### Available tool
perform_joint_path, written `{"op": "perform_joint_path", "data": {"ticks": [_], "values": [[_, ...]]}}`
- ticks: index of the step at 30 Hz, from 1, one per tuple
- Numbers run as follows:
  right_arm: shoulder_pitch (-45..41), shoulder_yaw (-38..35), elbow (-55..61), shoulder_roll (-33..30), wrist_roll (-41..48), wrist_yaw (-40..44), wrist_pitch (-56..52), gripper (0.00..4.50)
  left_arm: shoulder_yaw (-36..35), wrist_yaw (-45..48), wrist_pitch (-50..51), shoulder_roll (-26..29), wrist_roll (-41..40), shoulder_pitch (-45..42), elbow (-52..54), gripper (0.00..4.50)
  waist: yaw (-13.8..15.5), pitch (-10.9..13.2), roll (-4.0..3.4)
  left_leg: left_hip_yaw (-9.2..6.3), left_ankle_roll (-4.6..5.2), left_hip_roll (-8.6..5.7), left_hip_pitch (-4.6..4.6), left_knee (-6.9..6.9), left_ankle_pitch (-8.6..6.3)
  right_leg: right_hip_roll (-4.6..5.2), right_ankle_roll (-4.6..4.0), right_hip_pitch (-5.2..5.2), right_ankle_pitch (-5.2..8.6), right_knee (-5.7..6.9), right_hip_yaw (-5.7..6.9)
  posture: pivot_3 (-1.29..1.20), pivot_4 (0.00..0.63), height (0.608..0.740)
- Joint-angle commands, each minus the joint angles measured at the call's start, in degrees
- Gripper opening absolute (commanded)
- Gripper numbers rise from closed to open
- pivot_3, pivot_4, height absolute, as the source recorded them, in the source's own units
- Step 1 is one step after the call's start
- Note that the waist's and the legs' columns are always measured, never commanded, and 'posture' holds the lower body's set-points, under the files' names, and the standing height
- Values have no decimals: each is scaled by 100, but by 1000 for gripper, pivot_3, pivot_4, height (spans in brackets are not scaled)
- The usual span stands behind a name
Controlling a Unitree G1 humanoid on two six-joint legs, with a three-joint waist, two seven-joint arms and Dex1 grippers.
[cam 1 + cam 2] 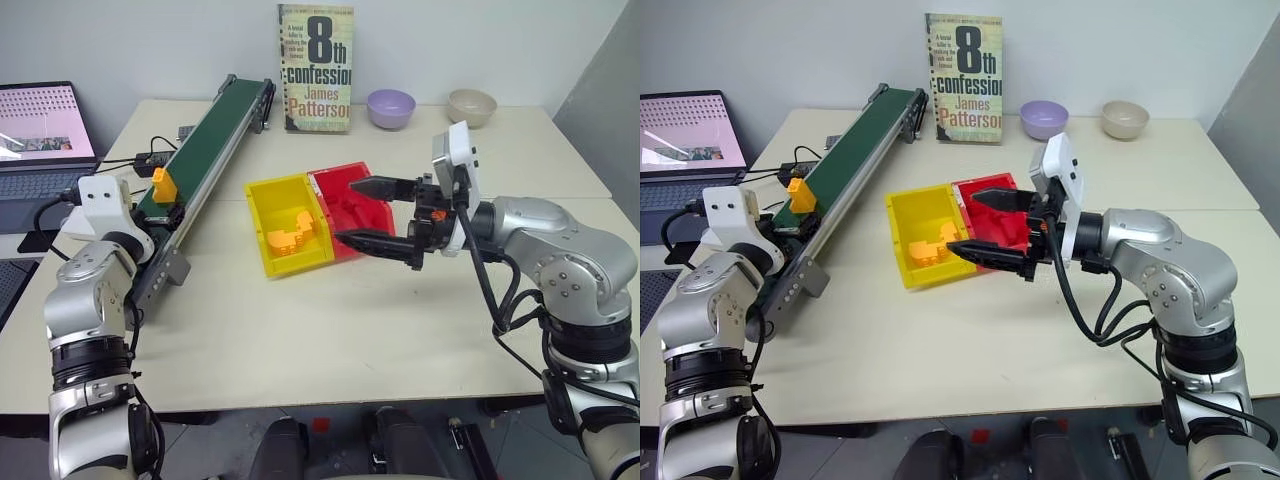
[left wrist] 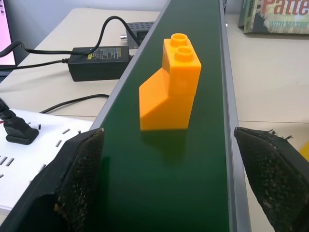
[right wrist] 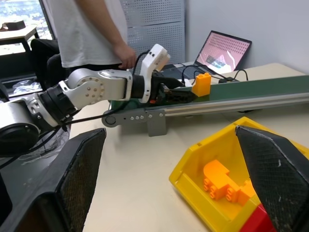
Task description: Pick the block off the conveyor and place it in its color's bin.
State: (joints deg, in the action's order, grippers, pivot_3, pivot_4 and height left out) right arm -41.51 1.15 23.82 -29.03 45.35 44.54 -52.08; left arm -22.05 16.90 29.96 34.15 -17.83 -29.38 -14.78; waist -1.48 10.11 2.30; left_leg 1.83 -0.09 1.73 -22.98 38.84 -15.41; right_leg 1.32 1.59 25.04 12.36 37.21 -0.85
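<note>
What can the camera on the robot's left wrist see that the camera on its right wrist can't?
Left wrist view: a black power brick with cables, a white power strip, and the bottom edge of a book.

Right wrist view: a yellow bin with orange pieces inside, a laptop, a person standing behind, and the open left gripper.

Both: the orange block standing on the green conveyor.

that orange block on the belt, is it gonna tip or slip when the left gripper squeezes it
The block looks like hard moulded plastic, so probably stiff and light. It is tall on a small footprint with one sloped side, so a push up high could tip it on the conveyor. Its glossy faces may slip, though the open left gripper has textured pads that should help.
</note>
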Motion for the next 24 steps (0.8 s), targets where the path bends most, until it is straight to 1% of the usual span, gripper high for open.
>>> {"op": "perform_joint_path", "data": {"ticks": [1,4,5,6,14,15,18,19,20,24], "values": [[-24,-156,273,-113,209,-14,-36,4500,-41,14,-9,78,-17,-140,18,4470,0,0,0,0,0,0,0,0,0,0,0,0,0,0,0,0,150,740],[-23,-154,294,-147,256,-43,-47,4500,-49,-29,40,81,0,-131,-22,4470,0,0,0,0,0,0,0,0,0,1,0,0,0,0,0,0,150,740],[-21,-155,302,-155,266,-52,-50,4500,-73,-56,36,75,2,-111,-14,4192,-1,0,0,0,0,0,0,0,0,1,0,0,0,0,0,0,150,740],[-27,-152,293,-171,260,-47,-45,4500,-92,-106,75,79,17,-79,13,4092,0,0,0,0,0,0,1,0,0,2,0,0,0,1,0,0,150,740],[-87,-165,150,-281,206,17,49,4500,-378,-350,515,17,-147,262,548,2616,-2,0,0,0,0,3,2,0,0,10,0,0,0,1,-1,0,150,740],[-87,-165,144,-285,205,18,57,4500,-404,-358,549,14,-155,284,598,2366,1,0,0,-1,0,3,2,0,0,10,0,0,0,1,-1,0,150,740],[-86,-172,119,-289,182,12,87,4500,-452,-371,627,18,-176,306,695,1838,10,0,0,-4,0,2,2,0,0,11,0,-1,0,1,1,0,150,740],[-83,-178,114,-290,174,7,94,4500,-458,-379,643,24,-183,302,709,1556,10,0,0,-4,0,2,2,0,0,10,0,-2,0,1,1,0,150,740],[-80,-181,112,-292,169,4,100,4500,-460,-386,654,28,-189,299,719,1492,9,0,0,-2,0,1,2,1,0,10,0,-2,0,1,0,0,150,740],[13,-276,176,-303,162,-146,105,4500,-382,-340,731,40,-228,130,691,1493,9,0,0,-1,0,1,2,1,0,10,0,-1,0,0,0,0,150,740]]}}
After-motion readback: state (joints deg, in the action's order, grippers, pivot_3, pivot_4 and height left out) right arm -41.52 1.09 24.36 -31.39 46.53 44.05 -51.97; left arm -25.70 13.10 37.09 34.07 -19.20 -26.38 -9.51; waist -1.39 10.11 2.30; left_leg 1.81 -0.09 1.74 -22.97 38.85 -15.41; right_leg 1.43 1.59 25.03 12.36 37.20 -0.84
